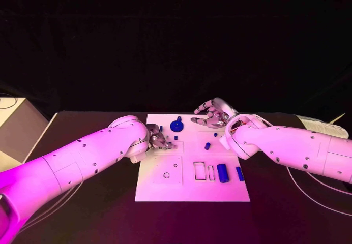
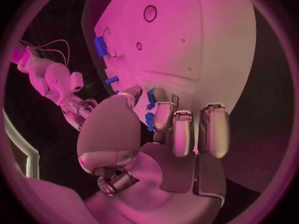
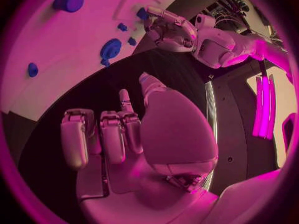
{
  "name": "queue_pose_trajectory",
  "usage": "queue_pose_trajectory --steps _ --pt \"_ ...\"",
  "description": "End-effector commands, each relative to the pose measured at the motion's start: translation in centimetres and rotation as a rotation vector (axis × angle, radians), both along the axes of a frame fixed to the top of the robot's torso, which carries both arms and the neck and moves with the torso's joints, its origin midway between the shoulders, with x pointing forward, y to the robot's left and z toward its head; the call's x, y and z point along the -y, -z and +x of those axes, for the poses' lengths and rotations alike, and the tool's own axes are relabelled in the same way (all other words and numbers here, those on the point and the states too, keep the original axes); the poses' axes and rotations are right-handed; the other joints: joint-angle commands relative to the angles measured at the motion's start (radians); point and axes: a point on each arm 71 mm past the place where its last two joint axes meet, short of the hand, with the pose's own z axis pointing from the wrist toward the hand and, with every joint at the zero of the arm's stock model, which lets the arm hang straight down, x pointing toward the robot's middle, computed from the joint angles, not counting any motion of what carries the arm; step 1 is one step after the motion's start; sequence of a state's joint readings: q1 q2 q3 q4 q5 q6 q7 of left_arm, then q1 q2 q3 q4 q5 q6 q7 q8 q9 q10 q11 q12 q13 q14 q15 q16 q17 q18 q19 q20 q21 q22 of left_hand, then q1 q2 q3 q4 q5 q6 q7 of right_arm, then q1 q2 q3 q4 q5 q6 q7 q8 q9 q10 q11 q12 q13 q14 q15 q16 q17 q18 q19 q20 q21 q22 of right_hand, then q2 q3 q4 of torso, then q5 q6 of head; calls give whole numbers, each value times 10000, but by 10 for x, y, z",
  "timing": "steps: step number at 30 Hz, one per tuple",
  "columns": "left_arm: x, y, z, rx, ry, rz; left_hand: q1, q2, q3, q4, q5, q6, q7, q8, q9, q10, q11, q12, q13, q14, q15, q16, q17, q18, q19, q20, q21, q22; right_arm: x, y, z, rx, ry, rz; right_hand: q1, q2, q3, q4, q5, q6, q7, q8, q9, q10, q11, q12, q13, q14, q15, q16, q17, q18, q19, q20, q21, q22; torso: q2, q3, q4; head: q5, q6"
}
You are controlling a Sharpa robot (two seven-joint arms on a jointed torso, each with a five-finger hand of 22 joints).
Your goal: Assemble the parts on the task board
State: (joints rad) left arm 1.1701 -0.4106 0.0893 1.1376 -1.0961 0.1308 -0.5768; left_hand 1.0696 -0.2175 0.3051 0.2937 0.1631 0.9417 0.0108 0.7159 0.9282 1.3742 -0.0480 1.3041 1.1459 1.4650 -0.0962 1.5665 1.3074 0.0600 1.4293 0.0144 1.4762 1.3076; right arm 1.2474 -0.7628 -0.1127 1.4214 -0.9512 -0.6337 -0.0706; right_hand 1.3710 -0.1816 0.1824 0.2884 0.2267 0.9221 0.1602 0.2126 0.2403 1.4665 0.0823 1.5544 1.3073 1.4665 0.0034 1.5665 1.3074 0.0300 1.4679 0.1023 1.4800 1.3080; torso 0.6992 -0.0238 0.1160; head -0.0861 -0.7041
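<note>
Parts lie scattered over the task board, the white plate in the middle of the black bench, and the coming move seems to turn on the left hand — it sits at the board's left edge, about halfway up, with small blue pieces right at its fingertips. In the left wrist view the left hand's fingers are partly curled over the board and two small blue pegs show beside them, touching or nearly so; whether one is actually pinched cannot be told from these pictures. The right hand hovers at the far edge of the board, right of centre, its fingers loosely curled with nothing seen in them. Just left of it on the far part of the board stands the round blue knob, nearer the right hand than the left. Farther in, a small blue stud sits right of centre, and on the near right part lie a thick blue cylinder and a thin blue bar, both with their long axes running near to far, beside an open rectangular slot. A round hole lies on the near left. Judging from this, the left hand is closer to the small pegs, while the cylinder and bar lie on the right arm's side.
</note>
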Motion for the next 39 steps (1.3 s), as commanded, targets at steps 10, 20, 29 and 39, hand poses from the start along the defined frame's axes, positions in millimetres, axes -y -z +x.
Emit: queue_pose_trajectory --steps 10,20,29,39 --pt "-3 -16 2 -29 -138 -529 121 434 -955 -2 -547 1 80 -89 79 -18 14 -28 -31 1058 -18 43 2634 -46 59 -14 -51 74 1 2 0 36 -74 -56 -82 -15 60 -3 43 -42 0 53 14 854 -48 -30 2480 1043 -18 43 2634 -40 642 -7 -27 1808 -17 17 -14 87 249" --pt "-35 -42 13 235 -894 -1405 530 633 -1250 -5 -486 -212 162 -223 96 -263 86 -257 -337 1058 36 43 2634 5 -90 2 -167 -166 5 3 0 57 35 -71 -112 -22 55 0 38 -49 0 60 19 839 -48 -44 2468 1043 -18 43 2634 -40 641 -7 -30 1806 -13 25 10 22 205" --pt "-57 -54 25 531 -1790 -2369 1231 1022 -1432 -2 -325 -1131 728 -1288 -552 -1750 588 -1613 -2212 968 467 -92 2409 172 -596 355 -583 -973 8 2 1 133 107 -62 -113 -21 57 -2 41 -52 0 61 20 833 -49 -51 2462 1043 -18 43 2634 -37 636 -7 -42 1796 23 4 1 27 183" --pt "-65 -54 40 1258 -2377 -2546 1517 1034 -1313 7 -300 -1444 990 -1832 -1125 -2212 818 -1922 -2731 932 671 -140 2329 202 -688 546 -662 -1102 7 2 0 150 96 -45 -113 -21 57 -2 41 -52 0 61 20 833 -49 -51 2462 1043 -18 43 2634 -37 636 -7 -42 1796 69 14 -12 28 211"
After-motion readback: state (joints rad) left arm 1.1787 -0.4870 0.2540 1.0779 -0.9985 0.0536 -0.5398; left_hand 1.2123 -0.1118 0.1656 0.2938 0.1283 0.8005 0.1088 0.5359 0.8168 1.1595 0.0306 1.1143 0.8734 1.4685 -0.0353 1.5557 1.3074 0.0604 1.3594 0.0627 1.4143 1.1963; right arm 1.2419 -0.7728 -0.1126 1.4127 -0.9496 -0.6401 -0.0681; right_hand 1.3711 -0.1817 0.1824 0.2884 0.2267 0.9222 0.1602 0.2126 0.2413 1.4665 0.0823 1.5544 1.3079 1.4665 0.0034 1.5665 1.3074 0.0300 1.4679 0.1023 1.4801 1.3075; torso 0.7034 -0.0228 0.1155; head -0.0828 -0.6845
